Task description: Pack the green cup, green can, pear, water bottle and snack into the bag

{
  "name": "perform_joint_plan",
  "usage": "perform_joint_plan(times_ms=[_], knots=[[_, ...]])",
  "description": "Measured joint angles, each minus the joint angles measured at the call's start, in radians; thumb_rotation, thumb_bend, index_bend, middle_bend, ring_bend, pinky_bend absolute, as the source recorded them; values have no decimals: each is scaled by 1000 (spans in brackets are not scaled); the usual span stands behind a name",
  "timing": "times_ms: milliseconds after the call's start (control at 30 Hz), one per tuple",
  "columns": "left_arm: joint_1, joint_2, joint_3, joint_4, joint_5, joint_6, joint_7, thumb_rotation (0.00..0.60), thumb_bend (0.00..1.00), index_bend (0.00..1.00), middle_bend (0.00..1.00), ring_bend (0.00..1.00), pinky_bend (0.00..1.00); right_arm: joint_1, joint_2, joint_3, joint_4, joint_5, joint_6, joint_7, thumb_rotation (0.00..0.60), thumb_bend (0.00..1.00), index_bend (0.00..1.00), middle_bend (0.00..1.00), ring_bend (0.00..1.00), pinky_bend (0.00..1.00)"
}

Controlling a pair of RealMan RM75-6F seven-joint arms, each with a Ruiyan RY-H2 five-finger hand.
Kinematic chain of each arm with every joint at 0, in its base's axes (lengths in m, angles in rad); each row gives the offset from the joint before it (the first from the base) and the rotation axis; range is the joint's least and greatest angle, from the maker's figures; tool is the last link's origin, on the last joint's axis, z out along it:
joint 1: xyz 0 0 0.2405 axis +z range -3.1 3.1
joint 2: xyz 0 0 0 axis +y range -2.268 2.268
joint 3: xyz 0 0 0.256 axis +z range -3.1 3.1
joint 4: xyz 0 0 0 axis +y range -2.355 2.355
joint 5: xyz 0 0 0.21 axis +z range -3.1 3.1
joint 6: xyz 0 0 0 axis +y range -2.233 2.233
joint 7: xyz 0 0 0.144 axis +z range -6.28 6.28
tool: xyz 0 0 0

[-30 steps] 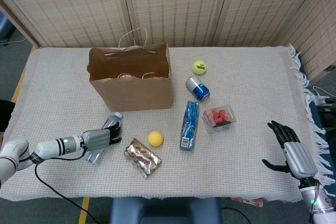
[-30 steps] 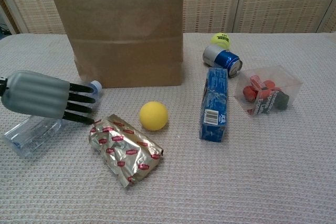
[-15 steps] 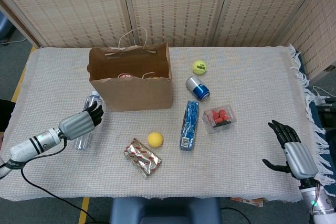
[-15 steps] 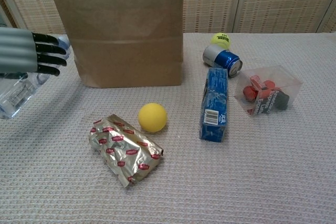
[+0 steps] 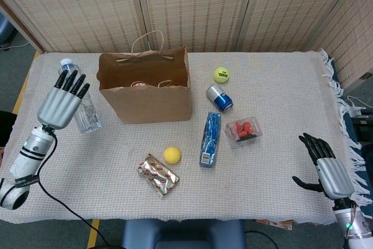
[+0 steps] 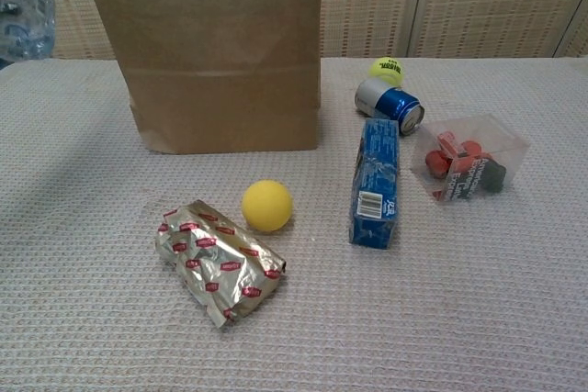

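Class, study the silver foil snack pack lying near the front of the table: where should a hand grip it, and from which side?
Grip the silver foil snack pack across its narrow width at mid-length, coming from above. It lies flat and runs diagonally, so the fingers should close on its long sides, clear of the yellow ball beside its far edge.

The desk (image 5: 280, 86) is seen from high above in the head view, looking steeply down and forward; its whole top is taken in, with the screens behind. The chest view is set low and close, looking almost level across the desk toward the screens. Shared by both views are the bag (image 5: 145, 88) (image 6: 207, 52), the yellow ball (image 5: 172, 154) (image 6: 267, 205), the blue box (image 5: 210, 139) (image 6: 376, 181) and the can (image 5: 220, 98) (image 6: 390, 103).
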Motion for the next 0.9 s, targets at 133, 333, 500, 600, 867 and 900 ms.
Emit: perform_joint_plan(times_ms=[133,333,500,600,867,900], knots=[[14,-34,-116,-106,-128,40,-67,600,637,687,668,646,727,0,-2,0,1,0,0,-2,600,73,0,0,0,0],[15,-63,-250,-349,-266,57,-162,600,639,690,672,647,729,0,-1,0,0,1,-2,-4,600,73,0,0,0,0],[-12,-98,-356,-542,-408,48,-207,600,637,690,672,646,729,0,1,1,-4,7,-5,-6,600,73,0,0,0,0],[-55,-127,-399,-599,-482,27,-200,600,638,689,671,646,727,0,2,1,-7,7,-6,-6,600,73,0,0,0,0],[-175,-207,-393,-528,-524,-80,-127,600,539,496,459,457,586,3,11,0,-11,11,-16,3,600,73,0,0,0,0],[-184,-213,-389,-518,-539,-95,-117,600,499,395,332,335,490,3,11,0,-11,12,-17,2,600,73,0,0,0,0]])
